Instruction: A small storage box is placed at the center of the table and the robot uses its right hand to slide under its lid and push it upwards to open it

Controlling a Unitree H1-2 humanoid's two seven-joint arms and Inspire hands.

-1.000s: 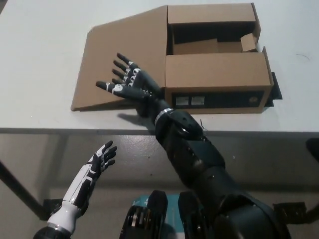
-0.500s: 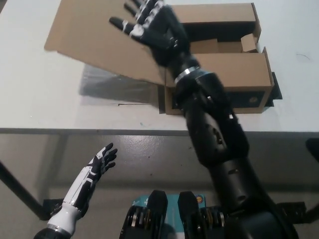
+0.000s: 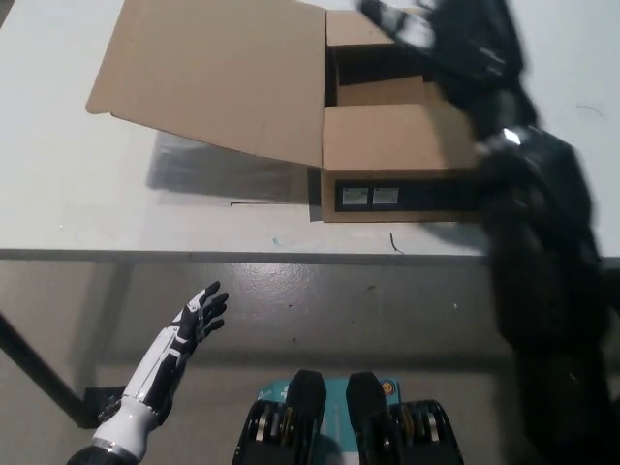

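Lid up, right hand over box.
Box [image 3: 417,160] sits mid-bench [image 3: 77,213]; its lid [image 3: 218,77] stands raised off the left side, free edge clear of the bench. Right hand [image 3: 436,34] is above the box's far end, too blurred to tell how its fingers stand. Left hand [image 3: 194,320] rests low beside the bench, fingers spread, empty. To finish cleanly: withdraw without brushing the lid.

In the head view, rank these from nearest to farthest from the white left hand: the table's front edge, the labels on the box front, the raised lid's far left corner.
From the left hand, resting low at lower left:
1. Table front edge, just above it.
2. Labels, up and to the right on the box front.
3. Lid far left corner, at the top.
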